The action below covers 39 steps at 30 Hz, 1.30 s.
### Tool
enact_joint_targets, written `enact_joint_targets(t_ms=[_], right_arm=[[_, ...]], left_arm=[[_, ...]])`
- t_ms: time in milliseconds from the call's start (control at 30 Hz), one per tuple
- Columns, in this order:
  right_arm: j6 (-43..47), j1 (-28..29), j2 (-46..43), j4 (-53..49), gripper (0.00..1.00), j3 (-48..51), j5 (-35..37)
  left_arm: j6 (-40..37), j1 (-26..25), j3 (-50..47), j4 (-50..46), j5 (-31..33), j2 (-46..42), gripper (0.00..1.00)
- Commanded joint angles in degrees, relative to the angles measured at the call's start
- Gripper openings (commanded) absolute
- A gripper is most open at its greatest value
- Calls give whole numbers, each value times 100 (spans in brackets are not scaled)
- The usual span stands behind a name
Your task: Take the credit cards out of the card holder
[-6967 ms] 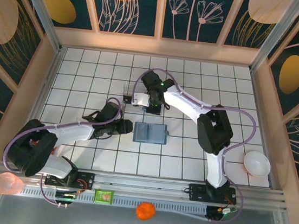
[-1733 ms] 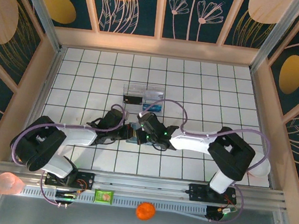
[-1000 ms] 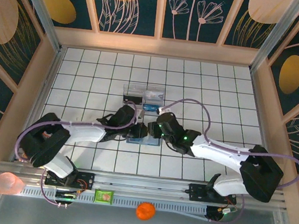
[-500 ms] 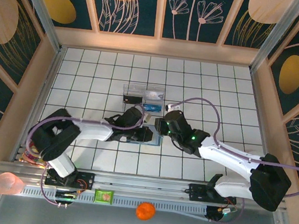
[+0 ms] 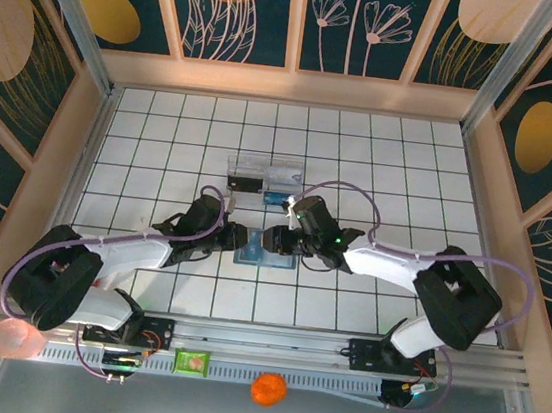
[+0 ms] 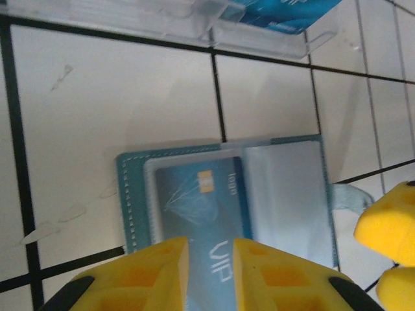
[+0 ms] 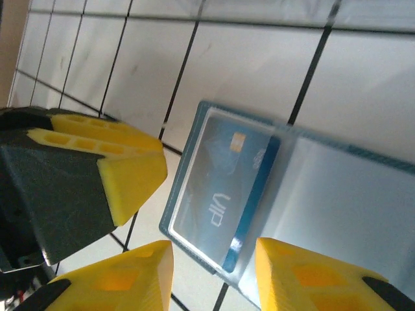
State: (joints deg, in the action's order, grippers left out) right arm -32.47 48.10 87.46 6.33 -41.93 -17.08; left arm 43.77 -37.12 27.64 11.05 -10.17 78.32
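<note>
Where the card holder (image 6: 285, 201) lies open, its blue card (image 6: 194, 214) reads "VIP"; left fingers (image 6: 172, 259) and right fingers (image 7: 152, 265) stand parted, empty.

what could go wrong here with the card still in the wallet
The card sits in a clear pocket of the wallet; the left jaws, slightly apart at its end, may pinch the pocket too and drag the wallet along.
The right jaws are over the wallet, but I can't tell that they pin it, so it could slide.
Both sets of jaws are close together and might bump.
</note>
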Motion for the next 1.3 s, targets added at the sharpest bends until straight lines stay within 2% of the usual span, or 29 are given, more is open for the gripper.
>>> enact_joint_targets(t_ms=[0, 433, 633, 1267], right_arm=[[-308, -20, 204, 218, 38, -227, -497], [-763, 224, 780, 65, 35, -602, 54], [-828, 253, 975, -26, 34, -744, 99], [-978, 262, 1440, -671, 31, -1052, 465]], left_arm=[[-19, 1, -74, 114, 162, 88, 27], [-158, -10, -4, 187, 27, 533, 32], [-138, -6, -13, 81, 144, 649, 26], [-192, -2, -74, 128, 70, 693, 24]])
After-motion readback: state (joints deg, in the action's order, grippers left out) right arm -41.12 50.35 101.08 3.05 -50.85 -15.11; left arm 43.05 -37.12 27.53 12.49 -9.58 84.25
